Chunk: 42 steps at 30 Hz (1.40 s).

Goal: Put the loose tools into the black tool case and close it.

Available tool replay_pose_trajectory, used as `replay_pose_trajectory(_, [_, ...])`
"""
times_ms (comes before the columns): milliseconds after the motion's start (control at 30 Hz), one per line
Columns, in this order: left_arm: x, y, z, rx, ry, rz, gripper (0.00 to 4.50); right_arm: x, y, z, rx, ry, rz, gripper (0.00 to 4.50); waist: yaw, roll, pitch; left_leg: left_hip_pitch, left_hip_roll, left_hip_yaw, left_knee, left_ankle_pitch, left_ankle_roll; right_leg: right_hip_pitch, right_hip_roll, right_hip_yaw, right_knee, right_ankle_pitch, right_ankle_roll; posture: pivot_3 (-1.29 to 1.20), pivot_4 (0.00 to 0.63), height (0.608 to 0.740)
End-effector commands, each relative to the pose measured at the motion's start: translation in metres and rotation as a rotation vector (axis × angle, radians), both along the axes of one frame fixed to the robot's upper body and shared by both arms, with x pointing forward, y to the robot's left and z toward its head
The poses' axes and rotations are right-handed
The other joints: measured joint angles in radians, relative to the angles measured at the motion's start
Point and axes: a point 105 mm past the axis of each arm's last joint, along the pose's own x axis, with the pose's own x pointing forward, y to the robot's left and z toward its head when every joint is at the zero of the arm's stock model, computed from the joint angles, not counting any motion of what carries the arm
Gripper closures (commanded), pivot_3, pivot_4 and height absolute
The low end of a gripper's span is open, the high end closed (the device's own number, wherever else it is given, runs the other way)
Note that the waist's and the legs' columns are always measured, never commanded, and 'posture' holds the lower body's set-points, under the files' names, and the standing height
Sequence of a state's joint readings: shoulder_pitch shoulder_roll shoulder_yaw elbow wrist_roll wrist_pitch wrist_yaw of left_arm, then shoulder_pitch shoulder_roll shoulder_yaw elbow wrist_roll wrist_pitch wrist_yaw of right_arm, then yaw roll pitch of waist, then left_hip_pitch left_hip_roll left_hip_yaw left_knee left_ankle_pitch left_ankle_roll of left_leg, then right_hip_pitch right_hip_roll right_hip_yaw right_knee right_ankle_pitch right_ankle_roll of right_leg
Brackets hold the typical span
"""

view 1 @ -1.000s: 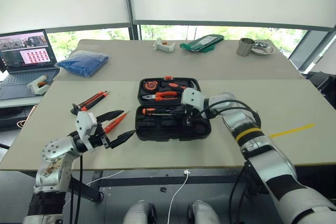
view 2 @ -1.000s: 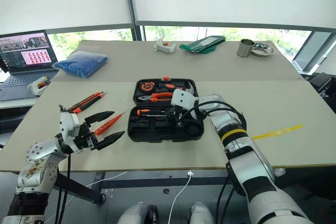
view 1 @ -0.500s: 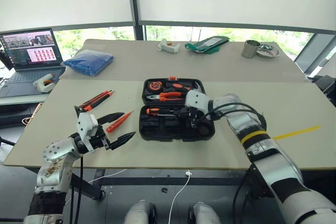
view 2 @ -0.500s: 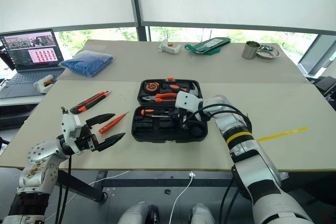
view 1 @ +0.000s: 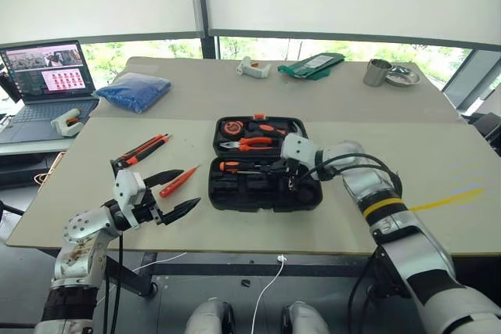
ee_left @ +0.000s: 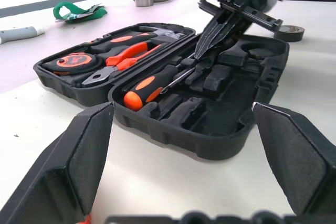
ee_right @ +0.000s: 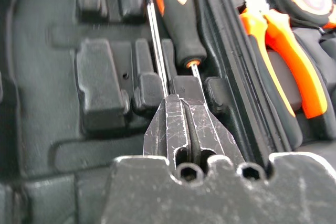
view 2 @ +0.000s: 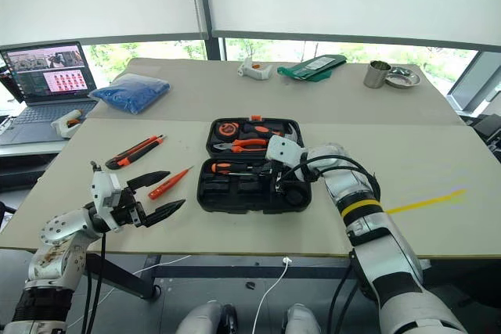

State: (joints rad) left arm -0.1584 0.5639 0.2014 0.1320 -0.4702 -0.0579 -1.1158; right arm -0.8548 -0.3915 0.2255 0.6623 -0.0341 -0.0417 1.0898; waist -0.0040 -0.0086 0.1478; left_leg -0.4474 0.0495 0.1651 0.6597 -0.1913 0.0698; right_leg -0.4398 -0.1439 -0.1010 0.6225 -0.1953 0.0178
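Observation:
The black tool case lies open mid-table. A black-and-orange screwdriver rests in its near half. My right gripper is shut and pointed down into that half. Its tips meet a thin metal shaft beside the screwdriver's handle; I cannot tell if they pinch it. My left gripper hangs open above the table's front left with nothing in it. A slim orange screwdriver lies beside it, and the utility knife farther left. A small dark tape roll lies just outside the case.
Orange-handled pliers and a round tape measure sit in the case's far half. A laptop, a blue bag, a white tool, a green pouch and a metal cup line the back. Yellow tape marks the right.
The camera has shifted a little. My right gripper has slid slightly to the right inside the case's near half, still shut. The left gripper has kept still and open.

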Motion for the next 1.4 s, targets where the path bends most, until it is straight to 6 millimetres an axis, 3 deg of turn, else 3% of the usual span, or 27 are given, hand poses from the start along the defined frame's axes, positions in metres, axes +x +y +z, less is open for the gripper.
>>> replay_pose_trajectory(33, [-0.004,0.022,0.014,-0.023,-0.025,0.070,0.00,-0.013,-0.016,0.053,0.220,-0.078,0.023,3.34,-0.003,0.000,0.001,-0.002,0.000,0.000,0.000,0.000,0.000,0.000,0.000,0.000,0.000,0.001,0.003,0.00,0.150,0.740])
replay_pose_trajectory(200, [-0.014,0.066,0.012,-0.023,0.012,0.232,0.00,-0.046,-0.043,0.076,0.382,-0.128,0.022,1.66,-0.008,0.000,0.002,-0.008,0.000,-0.001,0.000,0.003,-0.003,-0.004,0.000,-0.003,0.000,0.001,0.004,0.00,0.150,0.740])
replay_pose_trajectory(367, [-0.041,0.120,-0.001,0.012,0.094,0.416,0.00,-0.099,-0.067,0.073,0.487,-0.200,0.075,0.04,-0.011,0.000,0.003,-0.008,0.001,-0.002,-0.001,-0.001,0.002,-0.002,0.001,-0.004,-0.005,-0.001,0.006,0.00,0.150,0.740])
replay_pose_trajectory(433, [-0.055,0.141,-0.008,0.023,0.140,0.502,0.00,-0.108,-0.084,0.062,0.499,-0.148,-0.012,0.04,-0.010,0.000,0.004,-0.008,0.001,-0.002,-0.001,-0.001,0.002,-0.002,0.000,-0.004,-0.006,-0.005,0.011,0.00,0.150,0.740])
replay_pose_trajectory(533, [-0.074,0.166,-0.018,0.055,0.210,0.599,0.00,-0.126,-0.100,0.047,0.487,-0.121,-0.086,0.04,-0.006,0.000,0.004,-0.008,0.001,-0.002,-0.001,-0.002,0.002,-0.006,-0.002,-0.005,-0.010,-0.006,0.006,0.00,0.150,0.740])
replay_pose_trajectory(633, [-0.087,0.176,-0.026,0.105,0.274,0.621,0.00,-0.137,-0.111,0.039,0.488,-0.150,-0.164,0.04,0.002,-0.001,0.005,-0.008,0.001,-0.002,-0.001,-0.003,0.003,-0.007,-0.004,-0.005,-0.012,-0.006,0.006,0.00,0.150,0.740])
replay_pose_trajectory(767, [-0.079,0.169,-0.019,0.141,0.288,0.573,0.00,-0.142,-0.129,0.022,0.403,-0.204,-0.236,0.04,0.013,-0.001,0.005,-0.010,0.001,-0.002,-0.001,-0.003,0.002,-0.010,-0.005,-0.004,-0.012,-0.006,0.006,0.00,0.150,0.740])
replay_pose_trajectory(867, [-0.066,0.149,-0.007,0.114,0.295,0.488,0.00,-0.141,-0.130,0.026,0.422,-0.221,-0.250,0.04,0.017,-0.001,0.005,-0.011,0.001,-0.002,-0.002,-0.003,0.002,-0.011,-0.005,-0.004,-0.012,-0.006,0.006,0.00,0.150,0.740])
replay_pose_trajectory(1233, [0.020,0.055,0.009,0.161,0.351,0.312,0.00,-0.133,-0.089,0.081,0.444,-0.231,-0.016,0.04,0.012,-0.001,0.006,-0.011,0.001,0.000,-0.001,-0.002,0.001,-0.011,-0.001,-0.004,-0.010,-0.001,0.005,0.00,0.150,0.740])
replay_pose_trajectory(1400, [0.048,0.037,-0.006,0.205,0.365,0.339,0.00,-0.128,-0.078,0.075,0.346,-0.162,0.049,0.04,0.015,-0.002,0.006,-0.009,0.001,-0.001,0.000,-0.001,0.002,-0.001,0.003,-0.004,-0.010,0.004,0.006,0.00,0.150,0.740])
